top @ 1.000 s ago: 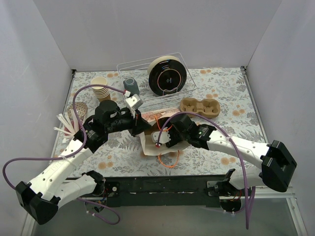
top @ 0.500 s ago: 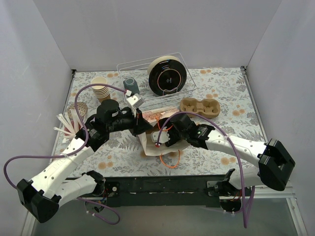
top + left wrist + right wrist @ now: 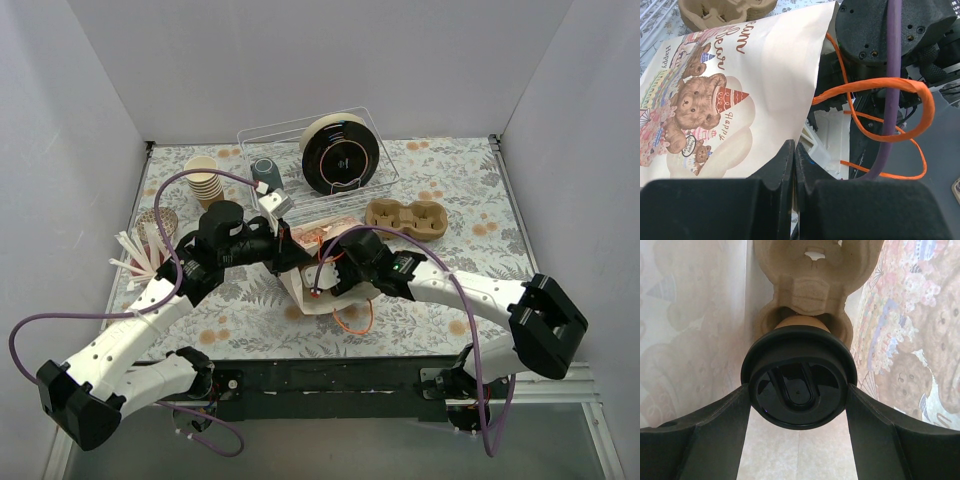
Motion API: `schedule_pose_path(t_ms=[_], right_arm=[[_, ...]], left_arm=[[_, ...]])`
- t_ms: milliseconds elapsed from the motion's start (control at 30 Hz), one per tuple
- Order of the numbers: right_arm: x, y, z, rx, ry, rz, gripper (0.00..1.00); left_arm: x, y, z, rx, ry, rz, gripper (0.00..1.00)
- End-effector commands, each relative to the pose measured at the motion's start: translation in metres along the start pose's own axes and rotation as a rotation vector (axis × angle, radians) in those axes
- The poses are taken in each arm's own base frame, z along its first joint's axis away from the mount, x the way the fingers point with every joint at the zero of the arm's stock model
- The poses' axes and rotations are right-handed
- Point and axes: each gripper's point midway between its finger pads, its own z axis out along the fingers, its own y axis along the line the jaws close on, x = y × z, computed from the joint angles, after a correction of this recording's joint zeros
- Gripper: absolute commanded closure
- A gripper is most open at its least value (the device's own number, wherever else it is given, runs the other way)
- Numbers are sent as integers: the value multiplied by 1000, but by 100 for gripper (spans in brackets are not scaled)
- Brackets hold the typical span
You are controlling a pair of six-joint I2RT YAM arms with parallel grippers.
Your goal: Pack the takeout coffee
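Right now my right pincer (image 3: 798, 390) holds the takeout coffee (image 3: 799, 371) by its black lid, low in the middle of the right wrist frame, inside the paper bag (image 3: 740, 90). A pulp carrier (image 3: 812, 285) sits just beyond it at the top. My left pincer (image 3: 794, 147) is pressed together on the bag's edge, beside its orange handle (image 3: 875, 87).

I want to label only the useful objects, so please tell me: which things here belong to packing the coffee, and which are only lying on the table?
In the job: takeout coffee with black lid, cup carrier holding it, printed gift bag around both.
Lying about: spare carrier, grey-blue mug, stack of lidless cups, black plate, white sticks.
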Motion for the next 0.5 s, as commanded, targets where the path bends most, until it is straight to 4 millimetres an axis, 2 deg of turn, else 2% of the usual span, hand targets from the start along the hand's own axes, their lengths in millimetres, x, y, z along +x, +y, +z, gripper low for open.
schedule_pose_path(t_ms=[0, 167, 467], right_arm=[[-4, -5, 9, -4, -15, 26, 68], [-3, -8, 14, -2, -18, 39, 68], [7, 4, 19, -26, -9, 58, 68]], left_arm=[[-13, -22, -5, 94, -42, 15, 100], [-11, -23, -5, 96, -40, 12, 100], [-11, -22, -6, 97, -48, 4, 100]])
